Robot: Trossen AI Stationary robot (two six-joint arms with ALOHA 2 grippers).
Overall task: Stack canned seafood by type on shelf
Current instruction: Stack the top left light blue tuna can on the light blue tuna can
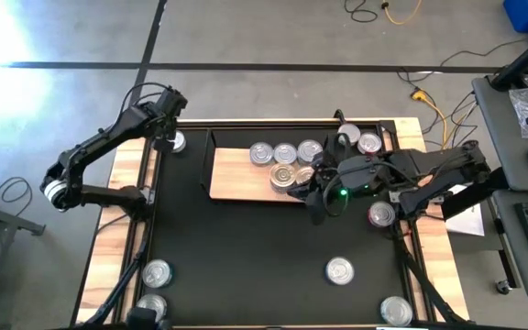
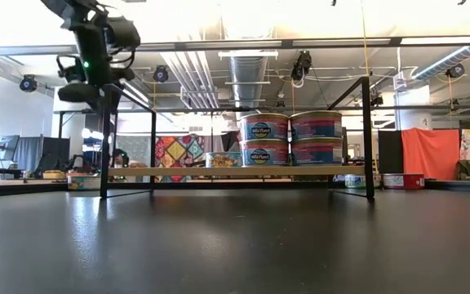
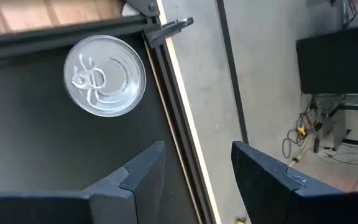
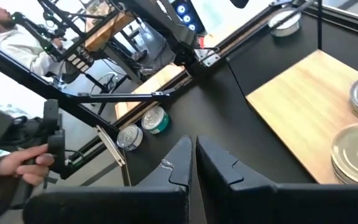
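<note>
Black mat (image 1: 246,238) covers most of the wooden table (image 1: 104,229), grey floor w/ cables behind.

Far left, approx 9 o'clock from the shelf: left arm reaches up to the mat's far left corner. Left gripper (image 1: 165,128) hangs over the edge there, fingers (image 3: 143,177) parted, nothing between them. One silver can (image 3: 104,74) lies flat just beside it, not touched; in the high view that can is half hidden under the arm.

At 7 o'clock, near corner: two more cans (image 1: 157,272), the lower one partly covered by a dark object.

Centre: shelf (image 1: 236,174), light wood w/ black frame ends. Canned seafood (image 1: 287,153) sits on its right half; three tops clear in a row, others in front partly covered by the right arm, so exact count can't be told. Low view shows two stacks of two (image 2: 290,139) on the board; labels read Wild Planet.

Right gripper (image 1: 319,203) is at 5 o'clock off the shelf, above the mat, fingers (image 4: 182,163) clenched together, empty.

Right of it: cans at 1 o'clock (image 1: 368,142), 4 o'clock (image 1: 381,214) partly under the arm, plus loose ones near the front (image 1: 339,269), one (image 1: 395,310) at the near right corner.

Right wrist view: a person (image 4: 11,37) beyond the table, partly cut off.
</note>
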